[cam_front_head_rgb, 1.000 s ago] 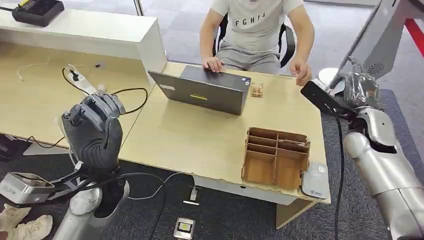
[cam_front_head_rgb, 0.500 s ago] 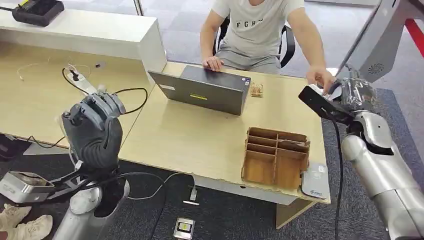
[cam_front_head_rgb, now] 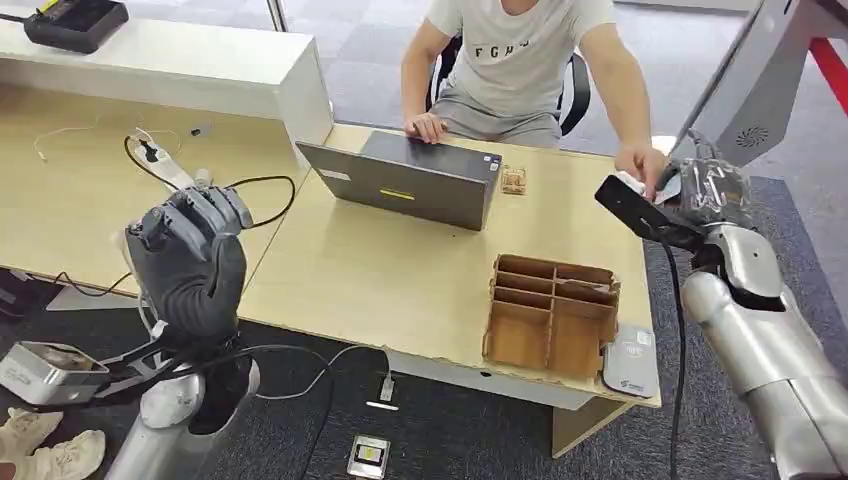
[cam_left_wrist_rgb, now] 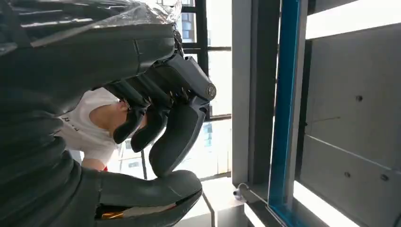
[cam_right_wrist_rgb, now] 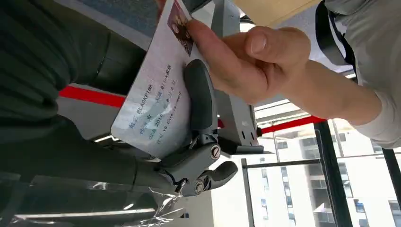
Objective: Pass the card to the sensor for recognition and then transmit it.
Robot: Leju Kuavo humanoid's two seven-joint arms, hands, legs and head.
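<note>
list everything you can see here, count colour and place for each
card: 1, white with print, in the right hand, person's fingers on its far end
laptop: 1, grey, back of the desk, before the person
organizer: 1, brown, compartmented, desk's near right
reader: 1, white-grey, desk's near right corner, beside the organizer
small wooden piece: 1, brown, right of the laptop
desk: 1, light wood, centre
black device: 1, far left white counter
cables: black and white, left table
floor box: 1, grey, on the floor in front of the desk
person: 1, grey shirt, seated behind the desk
left hand: dark, fingers curled, raised at left
right hand: holds the card, at right
</note>
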